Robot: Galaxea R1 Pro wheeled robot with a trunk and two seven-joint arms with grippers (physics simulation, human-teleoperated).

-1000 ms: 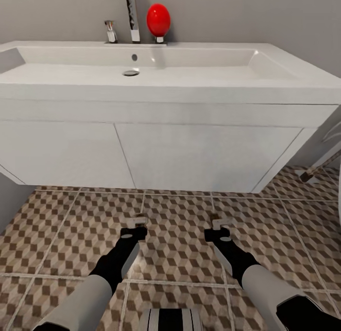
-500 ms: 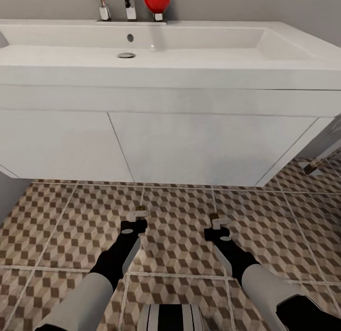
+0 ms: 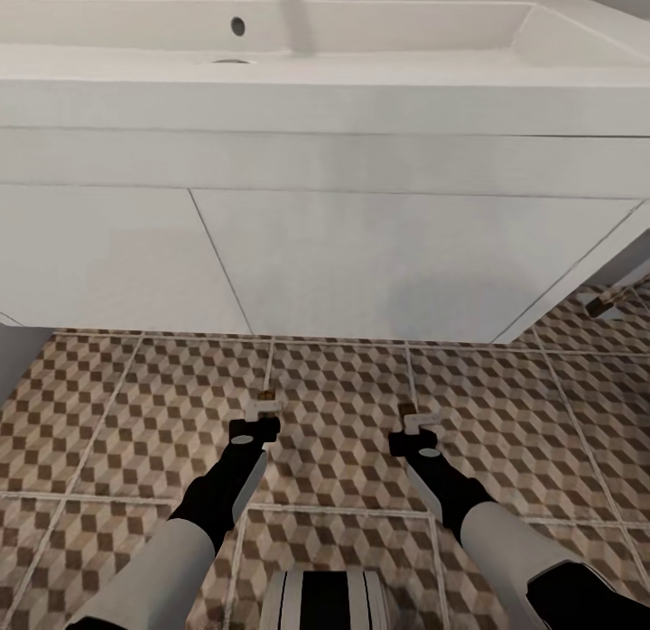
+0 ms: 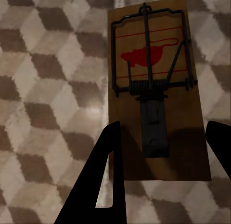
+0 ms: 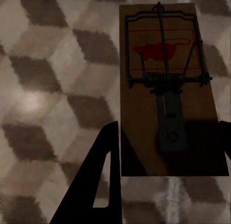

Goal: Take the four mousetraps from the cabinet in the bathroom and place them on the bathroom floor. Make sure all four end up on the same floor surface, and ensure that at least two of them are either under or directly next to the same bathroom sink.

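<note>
With the wide white sink point(image 3: 298, 79) and its vanity fronts looming across the upper head view, the robot stands right up against it, both arms stretched low over the bathroom floor point(image 3: 108, 413) of cube-patterned tiles. Judging by this, the step in hand is the placing — two traps brought to the foot of the sink, which would meet the under-or-beside condition once they lie flat.

Each arm carries one. The left gripper point(image 3: 264, 412) has its fingers set to either side of a mousetrap point(image 4: 156, 89), the near end of the board sitting between them; the wrist view shows the brown board with its wire bar and red mouse print against the tiles. The right gripper point(image 3: 413, 419) holds the other mousetrap point(image 5: 168, 89) the same way, jaws narrowed about the board's width. Whether either board already touches the tiles, I cannot tell.

Next, as I judge it: lower until the boards rest, part the fingers, lift straight away — no dragging, lest the traps skid.
</note>
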